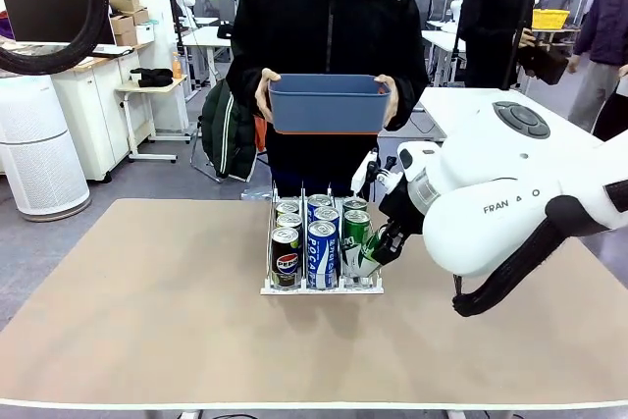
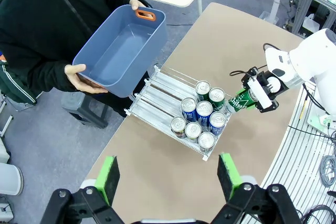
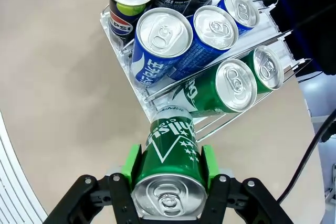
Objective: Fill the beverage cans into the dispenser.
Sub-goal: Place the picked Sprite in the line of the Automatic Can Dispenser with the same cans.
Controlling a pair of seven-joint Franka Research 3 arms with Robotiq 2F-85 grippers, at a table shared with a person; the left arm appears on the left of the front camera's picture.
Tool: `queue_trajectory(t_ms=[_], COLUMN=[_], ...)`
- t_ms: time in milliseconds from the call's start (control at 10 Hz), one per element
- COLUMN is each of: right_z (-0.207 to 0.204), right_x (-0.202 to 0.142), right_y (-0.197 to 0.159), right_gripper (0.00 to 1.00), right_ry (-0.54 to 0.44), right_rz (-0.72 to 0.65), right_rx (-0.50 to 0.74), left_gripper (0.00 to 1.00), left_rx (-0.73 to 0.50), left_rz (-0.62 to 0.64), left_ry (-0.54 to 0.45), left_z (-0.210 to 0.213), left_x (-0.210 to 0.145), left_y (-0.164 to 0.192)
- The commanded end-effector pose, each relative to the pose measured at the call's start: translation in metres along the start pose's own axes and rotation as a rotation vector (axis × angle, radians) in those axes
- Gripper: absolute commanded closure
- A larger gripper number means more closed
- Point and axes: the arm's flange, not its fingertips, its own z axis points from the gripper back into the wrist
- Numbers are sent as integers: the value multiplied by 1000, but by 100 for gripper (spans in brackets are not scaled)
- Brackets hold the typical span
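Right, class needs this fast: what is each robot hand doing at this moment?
Left hand: open, holding nothing, above the table.
Right hand: closed on a green can, at the dispenser.

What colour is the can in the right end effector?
Green with white lettering; the can shows best in the right wrist view.

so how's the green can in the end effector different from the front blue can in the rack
The held green can is clamped in the right end effector and tilted at the dispenser front; the front blue can sits in the middle lane, free of any grip. One is green, the other blue and white. Both are slim with silver tops.
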Motion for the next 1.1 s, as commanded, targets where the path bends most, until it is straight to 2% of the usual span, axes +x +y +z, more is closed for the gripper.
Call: queue_trajectory(t_ms=[0, 600, 1000], right_z=[-8, -12, -26], right_x=[3, 31, 39], right_y=[-2, -15, -19], right_gripper=[42, 42, 42], right_ry=[-43, -93, -94], right_rz=[-16, -14, 3], right_rx=[-79, -138, -123], left_gripper=[0, 0, 0], left_rx=[-8, -8, -8], left_rz=[7, 7, 7], left_ry=[-8, -8, -8], left_z=[0, 0, 0], left_x=[0, 0, 0], left_y=[0, 0, 0])
